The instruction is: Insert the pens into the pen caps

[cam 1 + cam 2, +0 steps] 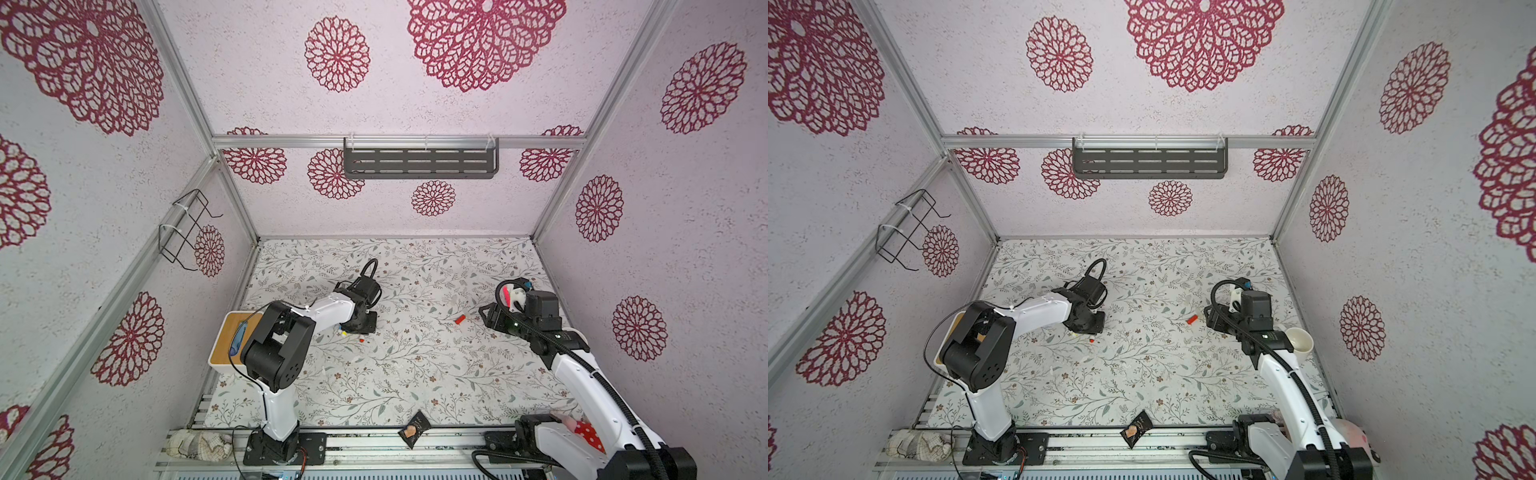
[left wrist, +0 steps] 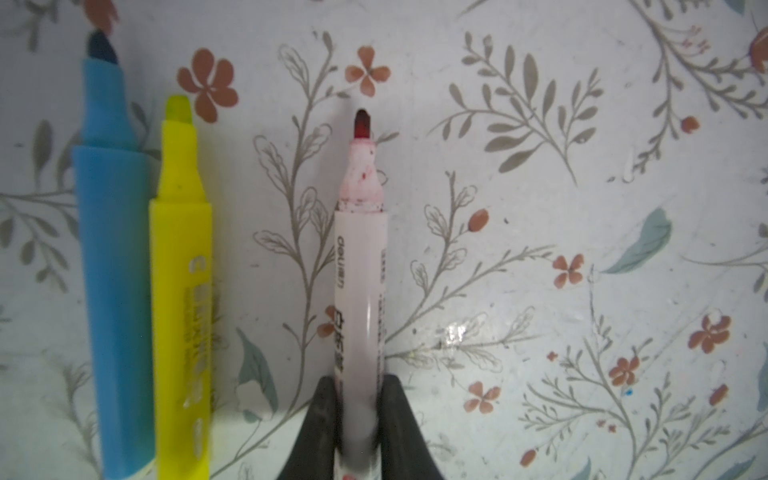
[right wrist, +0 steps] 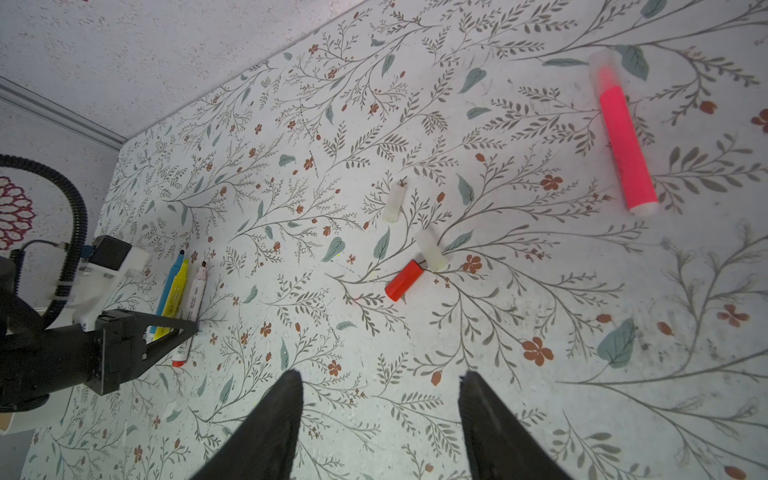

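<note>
4 pens: blue (image 2: 112, 270), yellow (image 2: 180, 291), white (image 2: 359, 291), pink (image 3: 627, 153). 3 loose caps: red (image 3: 404, 280), clear (image 3: 394, 203), clear (image 3: 432, 251).

Bright, even light; soft shadows (left wrist view blurry).

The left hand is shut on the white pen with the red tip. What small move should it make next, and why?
Probably lift the white pen straight up a little. The left hand is shut on its barrel, it seems to lie on the table close to the yellow pen, and the red cap lies apart, near the open right hand.
</note>
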